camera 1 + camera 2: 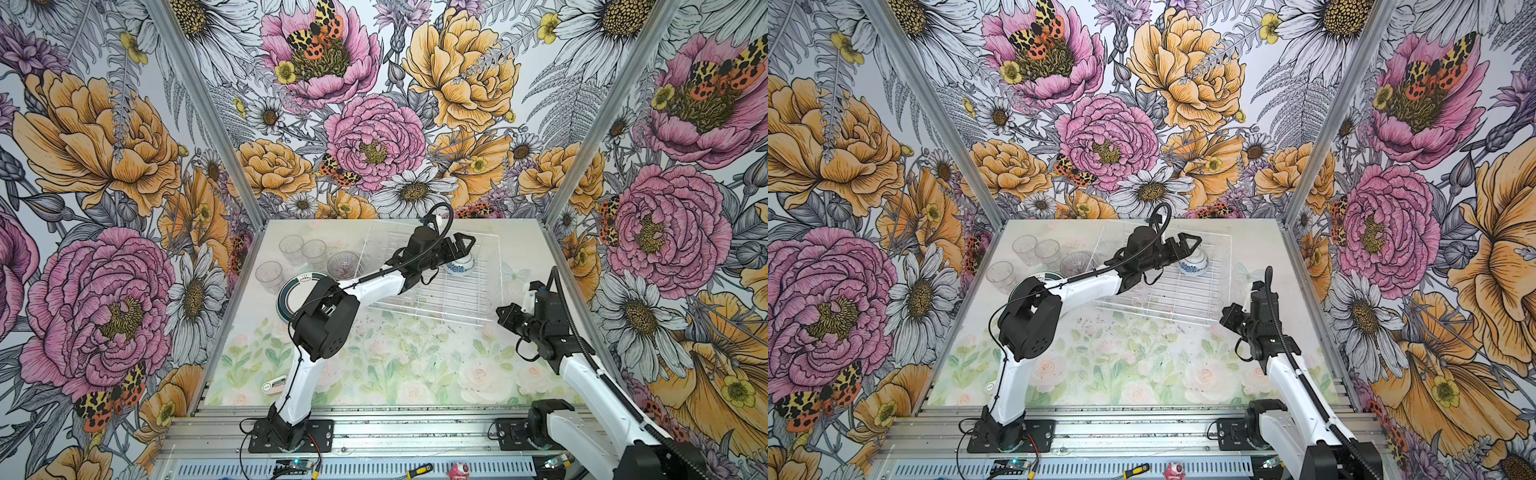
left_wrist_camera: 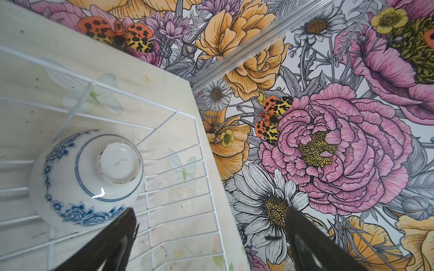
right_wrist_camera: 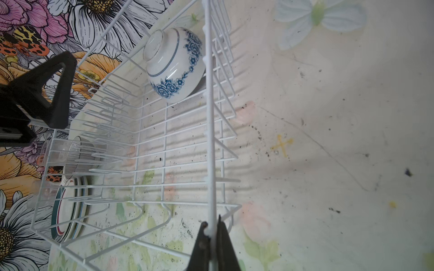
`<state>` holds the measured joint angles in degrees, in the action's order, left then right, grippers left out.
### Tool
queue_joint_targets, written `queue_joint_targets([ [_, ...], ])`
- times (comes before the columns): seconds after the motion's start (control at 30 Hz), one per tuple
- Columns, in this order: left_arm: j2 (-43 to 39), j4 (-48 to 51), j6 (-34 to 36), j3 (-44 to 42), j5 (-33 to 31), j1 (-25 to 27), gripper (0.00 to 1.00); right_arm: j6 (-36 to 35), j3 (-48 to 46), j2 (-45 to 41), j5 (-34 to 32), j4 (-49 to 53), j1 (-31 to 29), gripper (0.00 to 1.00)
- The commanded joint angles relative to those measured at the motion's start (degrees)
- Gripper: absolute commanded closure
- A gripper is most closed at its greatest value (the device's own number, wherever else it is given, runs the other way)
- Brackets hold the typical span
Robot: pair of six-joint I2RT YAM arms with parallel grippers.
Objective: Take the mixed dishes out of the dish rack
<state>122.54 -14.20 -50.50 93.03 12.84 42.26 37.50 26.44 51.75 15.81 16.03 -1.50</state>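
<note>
The white wire dish rack (image 1: 436,293) lies at the back of the table. In it a single small white bowl with blue flowers (image 1: 460,266) sits upside down near the far right corner. My left gripper (image 1: 465,245) hovers open just above and beside that bowl (image 2: 87,180), with one fingertip (image 2: 130,212) close to its side and nothing held. My right gripper (image 3: 212,227) is shut on the rack's rim wire (image 3: 210,117) at the near right corner (image 1: 505,313).
Left of the rack on the table stand three clear tumblers (image 1: 291,249), a ribbed glass bowl (image 1: 343,264) and stacked dark-rimmed plates (image 1: 299,291) partly under my left arm. A small white device (image 1: 274,384) lies near the left arm's base. Flowered walls enclose three sides.
</note>
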Motion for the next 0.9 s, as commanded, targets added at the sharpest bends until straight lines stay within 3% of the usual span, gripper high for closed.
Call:
queue_joint_targets([
  [0.0, -2.9, 0.7, 1.8, -1.1, -1.3, 0.3, 0.02, -2.8, -2.4, -0.6, -2.8, 4.4, 0.4, 0.99],
  [0.53, -7.0, 3.4, 3.2, -3.4, 1.4, -2.5, 0.01, -4.9, -0.7, 0.5, -4.8, 7.8, 1.4, 1.0],
  [0.6, -8.8, 4.9, 4.4, -4.4, 0.9, -3.1, 0.01, -5.3, -0.2, -0.2, -4.7, 8.3, 1.5, 0.95],
  [0.87, -20.9, 15.6, 14.7, -8.0, -5.1, -3.5, 0.01, -6.8, 4.0, 0.9, -4.9, 9.6, 1.7, 0.53],
])
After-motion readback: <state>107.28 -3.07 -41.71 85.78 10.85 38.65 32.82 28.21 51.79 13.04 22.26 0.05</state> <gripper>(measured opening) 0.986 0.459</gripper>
